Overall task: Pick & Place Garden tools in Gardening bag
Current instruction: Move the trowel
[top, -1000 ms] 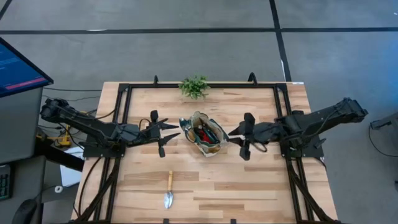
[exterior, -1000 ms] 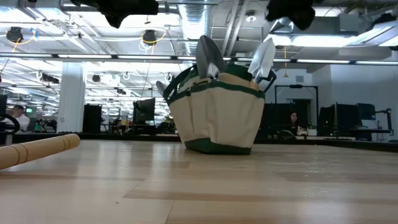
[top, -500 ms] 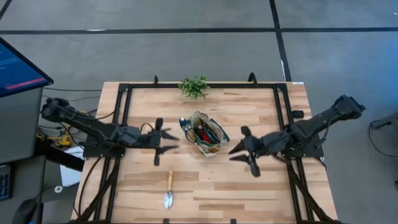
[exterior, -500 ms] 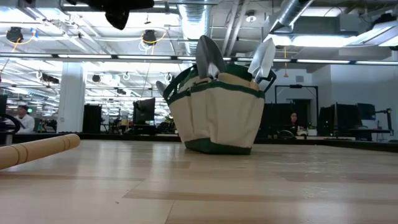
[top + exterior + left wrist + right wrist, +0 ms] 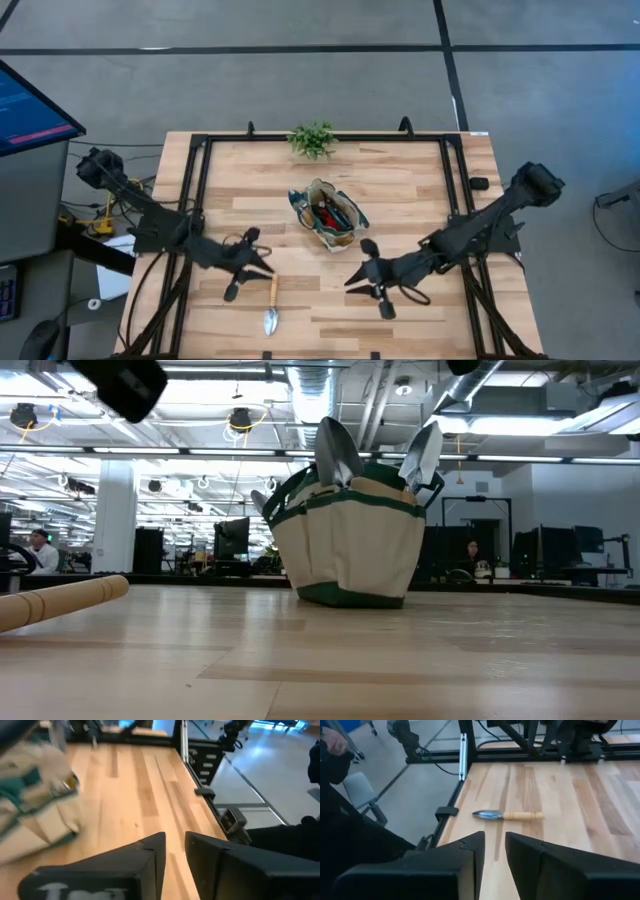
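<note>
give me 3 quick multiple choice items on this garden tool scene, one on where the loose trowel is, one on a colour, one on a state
1. Where is the loose trowel?
A. on the table near its front edge
B. inside the bag
C. beside the plant

2. What colour is the trim of the gardening bag?
A. red
B. dark green
C. blue

3. How does the bag stand?
A. tipped on its side
B. flattened
C. upright, with tools sticking out of its mouth

Answers:
1 A: the high view shows it lying flat on the wood, apart from the bag, between the left gripper and the right gripper.
2 B: the low view shows green bands on tan fabric.
3 C: metal blades rise above its rim in the low view.
</note>
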Action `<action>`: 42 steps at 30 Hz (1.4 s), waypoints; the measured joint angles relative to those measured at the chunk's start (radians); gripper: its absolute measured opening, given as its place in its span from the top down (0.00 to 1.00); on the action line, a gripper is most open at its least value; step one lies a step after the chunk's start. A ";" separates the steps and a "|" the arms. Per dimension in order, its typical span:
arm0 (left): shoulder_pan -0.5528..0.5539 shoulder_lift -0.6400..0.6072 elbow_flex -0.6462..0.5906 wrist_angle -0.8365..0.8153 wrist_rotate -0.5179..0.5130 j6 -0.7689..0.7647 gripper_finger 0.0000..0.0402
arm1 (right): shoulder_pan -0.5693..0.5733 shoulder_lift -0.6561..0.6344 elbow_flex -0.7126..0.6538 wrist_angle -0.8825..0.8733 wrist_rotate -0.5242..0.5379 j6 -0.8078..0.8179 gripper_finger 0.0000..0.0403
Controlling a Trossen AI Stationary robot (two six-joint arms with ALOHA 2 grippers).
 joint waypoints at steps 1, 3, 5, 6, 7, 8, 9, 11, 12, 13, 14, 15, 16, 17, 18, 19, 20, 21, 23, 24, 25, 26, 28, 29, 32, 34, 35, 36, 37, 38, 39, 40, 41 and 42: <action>-0.018 0.014 0.000 -0.001 -0.014 -0.025 0.86 | 0.001 0.013 0.000 0.021 0.000 0.000 0.83; -0.053 0.043 0.000 -0.001 -0.033 -0.088 0.89 | 0.001 0.035 0.000 0.048 0.000 0.002 0.83; -0.079 0.084 0.000 0.002 -0.035 -0.169 0.91 | 0.001 0.050 0.000 0.069 -0.001 0.006 0.83; -0.092 0.107 0.000 -0.002 -0.036 -0.214 0.93 | 0.001 0.055 0.000 0.072 -0.001 0.012 0.83; -0.105 0.130 0.000 -0.002 -0.036 -0.260 0.94 | 0.000 0.061 0.000 0.079 -0.001 0.018 0.83; -0.116 0.153 0.000 0.001 -0.038 -0.304 0.95 | 0.001 0.064 0.000 0.076 -0.001 0.019 0.83; -0.127 0.178 0.000 0.002 -0.038 -0.345 0.96 | 0.001 0.065 0.000 0.073 -0.001 0.019 0.83; -0.143 0.233 0.000 0.000 -0.037 -0.423 0.97 | 0.002 0.064 0.000 0.083 -0.001 0.019 0.83; -0.149 0.257 0.000 -0.002 -0.037 -0.458 0.98 | 0.004 0.064 0.000 0.089 -0.001 0.018 0.83; -0.151 0.281 0.000 0.001 -0.037 -0.488 0.99 | 0.005 0.064 0.000 0.090 -0.001 0.018 0.83; -0.154 0.303 0.000 0.005 -0.037 -0.514 0.99 | 0.005 0.064 0.000 0.093 -0.002 0.016 0.83; -0.155 0.322 0.000 0.005 -0.037 -0.541 0.99 | 0.007 0.064 0.000 0.099 -0.003 0.014 0.83; -0.155 0.340 0.000 0.002 -0.033 -0.568 0.99 | 0.007 0.064 0.000 0.103 -0.003 0.014 0.83; -0.155 0.355 0.000 0.004 -0.022 -0.597 0.99 | 0.007 0.064 0.000 0.102 -0.004 0.014 0.83; -0.155 0.367 0.000 0.007 -0.008 -0.625 0.99 | 0.007 0.064 0.000 0.101 -0.004 0.014 0.83; -0.155 0.376 0.000 0.007 0.002 -0.654 0.99 | 0.007 0.064 0.000 0.099 -0.004 0.013 0.83; -0.155 0.385 0.000 0.009 0.013 -0.680 0.99 | 0.007 0.064 0.000 0.100 -0.004 0.013 0.83; -0.155 0.391 0.000 0.010 0.023 -0.708 0.99 | 0.007 0.064 0.000 0.100 -0.004 0.013 0.83; -0.155 0.400 0.000 0.013 0.025 -0.759 0.99 | 0.007 0.064 0.000 0.097 -0.004 0.010 0.83; -0.155 0.405 0.000 0.016 0.026 -0.787 0.99 | 0.007 0.064 0.000 0.097 -0.004 0.010 0.83; -0.155 0.412 0.000 0.016 0.026 -0.808 0.99 | 0.007 0.064 0.000 0.098 -0.004 0.010 0.83; -0.155 0.421 0.000 0.016 0.027 -0.827 0.99 | 0.007 0.064 0.000 0.098 -0.004 0.010 0.83; -0.150 0.446 0.000 0.019 0.027 -0.850 0.99 | 0.007 0.064 0.000 0.095 -0.004 0.010 0.83; -0.146 0.461 0.000 0.019 0.027 -0.856 0.99 | 0.007 0.064 0.000 0.094 -0.004 0.010 0.83; -0.132 0.509 0.000 0.019 0.027 -0.888 0.99 | 0.012 0.064 0.000 0.093 -0.004 0.010 0.83; -0.118 0.542 0.000 0.019 0.027 -0.915 0.99 | 0.015 0.064 0.000 0.093 -0.004 0.010 0.83; -0.110 0.558 0.000 0.023 0.026 -0.928 0.99 | 0.019 0.064 0.000 0.092 -0.003 0.010 0.83; -0.101 0.569 0.001 0.032 0.027 -0.934 0.99 | 0.023 0.064 0.000 0.092 -0.004 0.010 0.83; -0.091 0.583 0.002 0.049 0.026 -0.937 0.99 | 0.027 0.064 0.000 0.092 -0.004 0.010 0.83; -0.080 0.593 0.005 0.063 0.028 -0.937 0.99 | 0.032 0.064 0.000 0.092 -0.004 0.010 0.83; -0.067 0.601 0.004 0.085 0.030 -0.930 0.99 | 0.036 0.064 0.000 0.091 -0.004 0.010 0.83; -0.054 0.607 0.003 0.112 0.026 -0.911 0.99 | 0.040 0.064 0.000 0.091 -0.004 0.010 0.83; -0.041 0.612 0.001 0.143 0.022 -0.876 0.99 | 0.043 0.064 0.000 0.091 -0.004 0.010 0.83; -0.027 0.615 -0.001 0.175 0.019 -0.833 0.99 | 0.046 0.064 0.000 0.090 -0.004 0.010 0.83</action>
